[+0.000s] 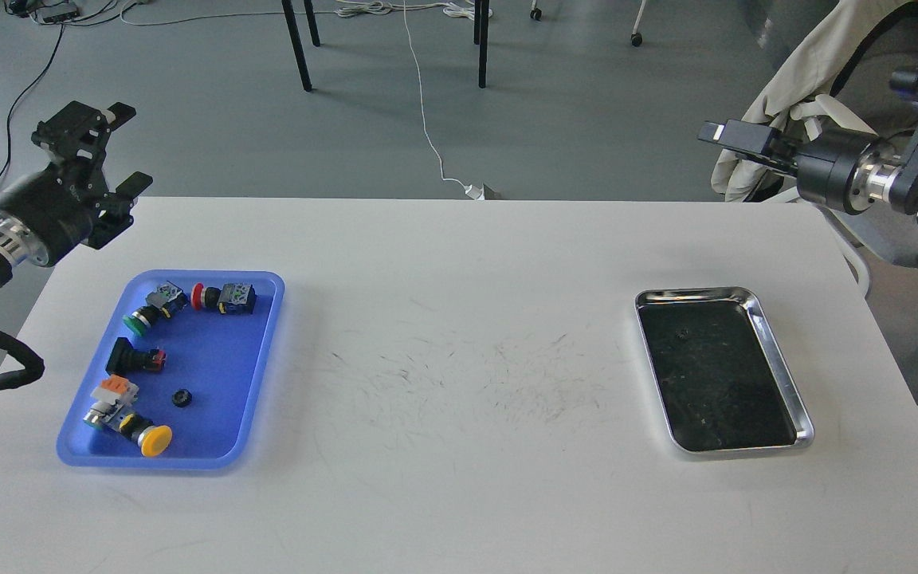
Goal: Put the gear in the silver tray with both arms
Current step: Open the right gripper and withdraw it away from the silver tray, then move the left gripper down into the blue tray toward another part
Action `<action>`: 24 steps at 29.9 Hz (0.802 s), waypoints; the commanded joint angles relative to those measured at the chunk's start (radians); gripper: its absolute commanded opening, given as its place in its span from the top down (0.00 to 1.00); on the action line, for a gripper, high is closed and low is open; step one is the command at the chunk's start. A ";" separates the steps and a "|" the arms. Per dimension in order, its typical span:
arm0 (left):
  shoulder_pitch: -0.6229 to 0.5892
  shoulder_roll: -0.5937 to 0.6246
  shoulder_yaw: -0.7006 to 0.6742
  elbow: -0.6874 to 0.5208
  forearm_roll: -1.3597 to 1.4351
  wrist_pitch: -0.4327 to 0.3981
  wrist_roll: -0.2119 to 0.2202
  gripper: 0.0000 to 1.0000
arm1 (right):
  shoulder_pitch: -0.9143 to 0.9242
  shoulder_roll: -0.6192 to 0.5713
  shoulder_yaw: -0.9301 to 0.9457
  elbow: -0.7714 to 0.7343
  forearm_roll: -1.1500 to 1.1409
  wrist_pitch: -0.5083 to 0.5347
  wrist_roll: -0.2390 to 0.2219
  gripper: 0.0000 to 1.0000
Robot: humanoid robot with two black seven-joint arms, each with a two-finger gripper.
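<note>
Gear (681,332) small, orientation unclear, inside silver tray (782,375)

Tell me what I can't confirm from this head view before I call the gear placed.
- Small dark speck in the silver tray: too small against the dark, scratched bottom to tell whether it is a gear.
- Right gripper: seen edge-on, so its fingers can't be told apart.
- Black round part in the blue tray: too small to see teeth.
- Both arms: cut off by the frame edges.
</note>
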 commanded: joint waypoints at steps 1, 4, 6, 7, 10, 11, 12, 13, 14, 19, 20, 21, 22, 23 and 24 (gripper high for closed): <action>0.035 0.040 0.007 -0.038 0.103 0.003 0.000 0.02 | -0.045 -0.028 0.062 0.007 0.020 -0.010 0.000 0.18; 0.052 0.089 0.044 -0.077 0.198 0.008 0.000 0.02 | -0.069 -0.056 0.098 0.021 0.057 -0.016 0.000 0.18; 0.054 0.109 0.068 -0.098 0.245 0.033 0.000 0.02 | -0.086 -0.065 0.115 0.018 0.104 -0.019 0.000 0.18; 0.055 0.130 0.076 -0.116 0.272 0.044 0.000 0.02 | -0.094 -0.065 0.123 0.021 0.130 -0.023 0.000 0.18; 0.060 0.195 0.087 -0.182 0.382 0.058 0.000 0.02 | -0.105 -0.067 0.138 0.021 0.176 -0.040 0.000 0.18; 0.061 0.210 0.087 -0.214 0.434 0.067 0.000 0.02 | -0.108 -0.067 0.143 0.021 0.189 -0.046 0.000 0.18; 0.061 0.223 0.088 -0.233 0.474 0.084 0.000 0.02 | -0.109 -0.067 0.148 0.021 0.201 -0.053 0.000 0.18; 0.063 0.238 0.090 -0.254 0.521 0.112 0.000 0.02 | -0.115 -0.067 0.152 0.021 0.222 -0.060 0.000 0.18; 0.064 0.249 0.090 -0.267 0.558 0.136 0.000 0.02 | -0.123 -0.067 0.154 0.021 0.247 -0.066 0.000 0.18; 0.126 0.264 0.107 -0.314 0.703 0.210 0.000 0.02 | -0.163 -0.067 0.157 0.022 0.373 -0.091 0.000 0.16; 0.127 0.266 0.108 -0.325 0.716 0.227 0.000 0.02 | -0.171 -0.065 0.157 0.022 0.379 -0.099 0.000 0.16; 0.130 0.270 0.111 -0.348 0.730 0.244 0.000 0.02 | -0.178 -0.065 0.157 0.027 0.382 -0.106 0.000 0.16; 0.143 0.273 0.124 -0.359 0.752 0.260 0.000 0.02 | -0.184 -0.065 0.157 0.033 0.382 -0.114 0.000 0.16; 0.153 0.273 0.130 -0.359 0.775 0.277 0.000 0.02 | -0.191 -0.065 0.157 0.038 0.382 -0.117 0.000 0.16; 0.164 0.276 0.133 -0.362 0.810 0.296 0.000 0.02 | -0.192 -0.065 0.157 0.039 0.382 -0.122 0.000 0.16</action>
